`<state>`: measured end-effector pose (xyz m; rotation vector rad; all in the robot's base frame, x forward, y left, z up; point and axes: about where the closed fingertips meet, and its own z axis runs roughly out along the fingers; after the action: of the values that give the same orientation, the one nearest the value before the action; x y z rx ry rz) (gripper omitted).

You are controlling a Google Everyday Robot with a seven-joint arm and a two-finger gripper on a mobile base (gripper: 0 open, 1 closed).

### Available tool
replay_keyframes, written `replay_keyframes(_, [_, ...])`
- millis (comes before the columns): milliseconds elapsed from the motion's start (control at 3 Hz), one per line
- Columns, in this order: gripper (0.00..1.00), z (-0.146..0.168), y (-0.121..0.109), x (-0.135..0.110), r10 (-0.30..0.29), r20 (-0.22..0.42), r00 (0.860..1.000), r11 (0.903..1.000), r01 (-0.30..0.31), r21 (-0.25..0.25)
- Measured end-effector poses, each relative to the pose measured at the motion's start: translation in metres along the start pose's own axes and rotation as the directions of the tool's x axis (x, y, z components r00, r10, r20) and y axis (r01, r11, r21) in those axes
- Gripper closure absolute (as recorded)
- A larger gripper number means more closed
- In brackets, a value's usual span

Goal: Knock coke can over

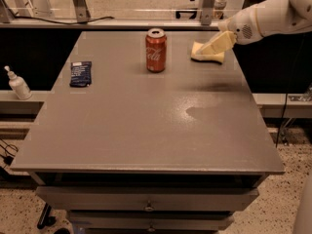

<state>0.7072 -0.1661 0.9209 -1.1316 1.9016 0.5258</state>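
Note:
The coke can [156, 50] is a red can with white script and a silver top. It stands upright at the back middle of the grey table [146, 130]. My gripper [204, 49] is a pale wedge on the white arm [265, 18], which comes in from the upper right. It hangs over the back right of the table, above the yellow sponge [210, 58]. It is well to the right of the can and apart from it.
A dark blue packet [80, 73] lies at the table's back left. A white pump bottle [18, 84] stands on a ledge left of the table. Drawers run under the front edge. A railing and metal legs stand behind the table.

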Motion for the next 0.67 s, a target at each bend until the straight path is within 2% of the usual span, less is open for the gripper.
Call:
replay_keyframes(333, [0.00, 0.032, 0.016, -0.033, 0.032, 0.116, 0.993, 0.9957, -0.022, -0.090])
replay_keyframes(667, [0.00, 0.063, 0.039, -0.052, 0.057, 0.192, 0.980, 0.9856, -0.025, -0.167])
